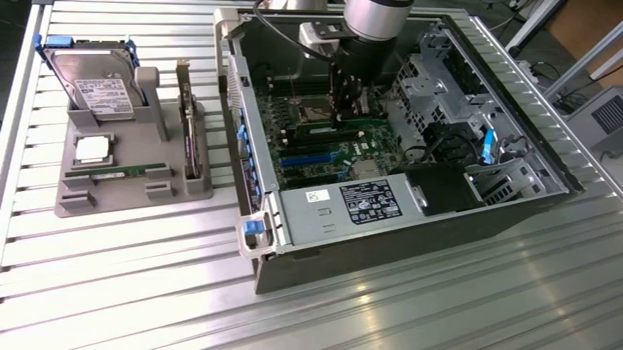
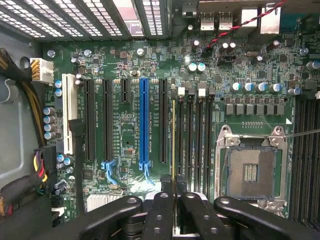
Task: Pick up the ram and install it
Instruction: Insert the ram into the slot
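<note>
Green ram (image 2: 173,145) edge-on between jaws (image 2: 173,186), above motherboard (image 2: 130,150) slots.

You see the ram (image 2: 173,140) edge-on, only as a thin greenish-yellow line. It stands on its long edge between the fingertips of the gripper (image 2: 173,181), which are closed on it near its middle. It runs parallel to the black memory slots (image 2: 192,135) of the green motherboard (image 2: 127,135), just beside the outermost one. You cannot tell if it is already seated.
</note>
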### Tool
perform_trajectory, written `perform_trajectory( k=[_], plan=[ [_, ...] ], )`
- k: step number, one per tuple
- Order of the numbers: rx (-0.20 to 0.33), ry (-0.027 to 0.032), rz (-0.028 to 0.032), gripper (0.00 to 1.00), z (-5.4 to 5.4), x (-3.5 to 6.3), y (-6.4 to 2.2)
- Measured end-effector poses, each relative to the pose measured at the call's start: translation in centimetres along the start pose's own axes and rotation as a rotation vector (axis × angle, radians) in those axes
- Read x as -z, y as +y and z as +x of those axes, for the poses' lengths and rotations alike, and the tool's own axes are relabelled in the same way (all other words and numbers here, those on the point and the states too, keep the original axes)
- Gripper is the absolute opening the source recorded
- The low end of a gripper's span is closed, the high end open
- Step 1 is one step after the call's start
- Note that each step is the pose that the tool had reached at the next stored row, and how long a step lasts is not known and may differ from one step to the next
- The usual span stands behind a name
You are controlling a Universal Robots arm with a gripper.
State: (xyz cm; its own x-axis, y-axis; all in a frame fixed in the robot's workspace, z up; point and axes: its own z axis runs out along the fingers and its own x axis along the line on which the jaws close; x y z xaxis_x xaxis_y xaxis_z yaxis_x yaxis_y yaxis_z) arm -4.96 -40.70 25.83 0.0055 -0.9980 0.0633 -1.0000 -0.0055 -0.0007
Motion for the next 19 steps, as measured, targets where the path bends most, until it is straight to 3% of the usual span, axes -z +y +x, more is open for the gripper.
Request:
perform_trajectory(
  k=[19],
  plan=[
    [0.0, 0.0, -0.0001, 0.12, -0.9, -1.48, 0.34]
  ],
)
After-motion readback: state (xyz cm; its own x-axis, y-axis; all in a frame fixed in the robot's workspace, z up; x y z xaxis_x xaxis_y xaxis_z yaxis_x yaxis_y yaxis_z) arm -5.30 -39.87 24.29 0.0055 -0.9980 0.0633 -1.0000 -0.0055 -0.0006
